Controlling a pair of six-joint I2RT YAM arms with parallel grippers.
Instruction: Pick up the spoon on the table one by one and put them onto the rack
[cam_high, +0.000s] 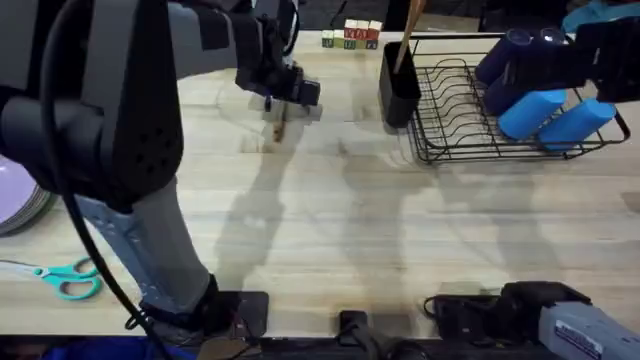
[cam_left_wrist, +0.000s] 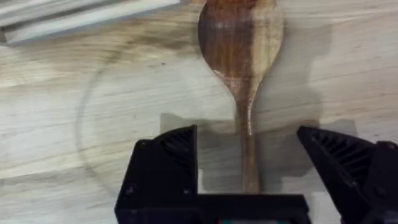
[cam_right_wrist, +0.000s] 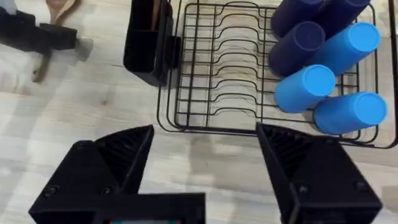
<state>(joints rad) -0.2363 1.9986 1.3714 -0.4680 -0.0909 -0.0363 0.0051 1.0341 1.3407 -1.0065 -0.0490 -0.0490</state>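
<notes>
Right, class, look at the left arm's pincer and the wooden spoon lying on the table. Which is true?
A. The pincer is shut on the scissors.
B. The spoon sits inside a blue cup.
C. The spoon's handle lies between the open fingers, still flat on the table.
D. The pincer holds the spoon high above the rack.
C: in the left wrist view the spoon lies flat on the table, its handle running between the spread fingers of the left pincer.

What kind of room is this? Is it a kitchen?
Probably a robot lab set up like a kitchen counter. A black dish rack with blue cups stands on the wooden table, and a robot claw hangs open over a wooden spoon.
</notes>
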